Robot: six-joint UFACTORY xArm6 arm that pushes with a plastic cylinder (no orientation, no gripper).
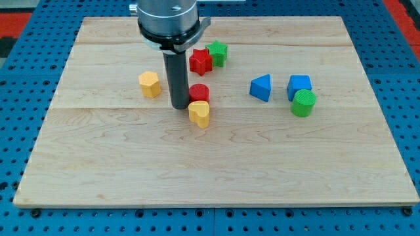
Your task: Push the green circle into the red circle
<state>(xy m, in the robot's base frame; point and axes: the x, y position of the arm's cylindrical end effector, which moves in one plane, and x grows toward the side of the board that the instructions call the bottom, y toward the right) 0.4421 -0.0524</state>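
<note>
camera view: you've got a pale wooden board [216,177] with visible grain, sitting on a blue pegboard surface [20,98] with rows of holes. the board's lower half in the view is bare wood, plenty of room to move. all blocks sit in the upper half, none touching a board edge.

blocks look like matte plastic with fine ridges. green circle [304,103] is a short cylinder toward the view's right, touching or just beside the blue cube-like block [299,85] at its upper left. blue triangular block [260,87] is near, to the left of those. red circle [199,93] is near board centre, with the yellow heart-shaped block [199,113] touching its lower edge. red star [201,61] and green star [217,52] sit touching each other above it. a yellow-orange hexagonal block [149,84] sits alone at the view's left.

no jaws on this rig, so nothing to release or clench: just a dark straight rod under a metal mount. my tip [178,107] is down at the board, just left of the red circle and the yellow heart, touching or nearly so; you can't tell which. green circle is well apart from the tip, off to the view's right, with the red circle and blue triangle between.
</note>
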